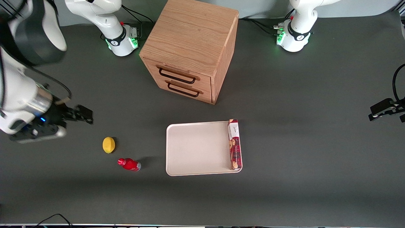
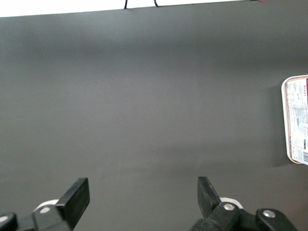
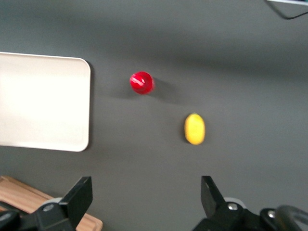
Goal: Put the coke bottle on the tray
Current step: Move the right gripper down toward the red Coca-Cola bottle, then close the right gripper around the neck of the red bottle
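coke bottle [image 1: 129, 164] upright on table | gripper [image 1: 83, 114] spread, well above

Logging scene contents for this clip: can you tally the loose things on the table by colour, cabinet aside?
Red: 2, the coke bottle and the biscuit box lying on the tray
Yellow: 1, the lemon-like fruit beside the bottle
Cream-white: 1, the tray
Total: 4
The gripper hangs open above the table, farther from the front camera than the fruit, holding nothing.

Red coke bottle [image 1: 129, 164], cream tray [image 1: 196, 148], black gripper [image 1: 83, 114], yellow lemon [image 1: 108, 144].
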